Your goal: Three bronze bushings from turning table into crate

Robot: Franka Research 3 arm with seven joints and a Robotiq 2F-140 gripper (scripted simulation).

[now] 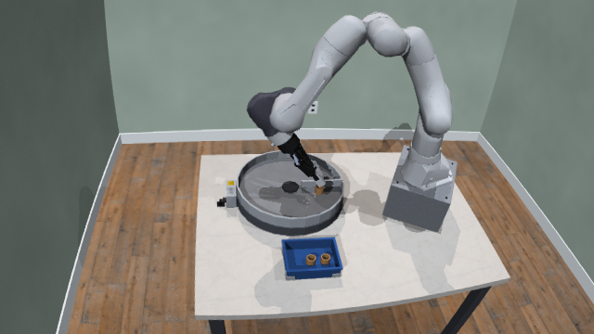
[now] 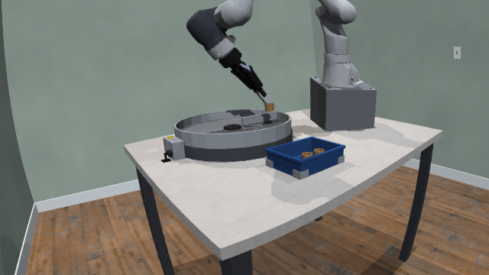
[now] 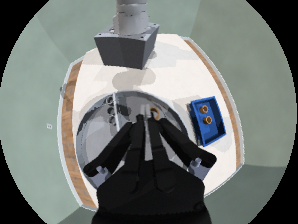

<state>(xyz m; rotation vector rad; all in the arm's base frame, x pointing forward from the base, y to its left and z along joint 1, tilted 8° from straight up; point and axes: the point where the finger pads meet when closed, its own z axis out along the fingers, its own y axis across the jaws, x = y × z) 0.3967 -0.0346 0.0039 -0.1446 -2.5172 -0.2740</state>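
My gripper (image 1: 318,183) hangs tilted over the right part of the grey turning table (image 1: 290,191). It is shut on a bronze bushing (image 1: 319,189) by its wall. In the exterior view the bushing (image 2: 270,107) hangs just above the table's rim at the fingertips (image 2: 264,98). The blue crate (image 1: 314,253) stands in front of the turning table and holds two bronze bushings (image 1: 311,259) (image 1: 325,258), which also show in the exterior view (image 2: 306,155) (image 2: 318,150). In the wrist view the closed fingers (image 3: 148,121) hide most of the held bushing, and the crate (image 3: 201,120) is to the right.
The turning table has a black hub (image 1: 290,186) and a grey bar (image 1: 307,184) reaching from it to the right rim. A small control box (image 1: 229,189) sits at its left edge. The robot's grey base block (image 1: 419,195) stands to the right.
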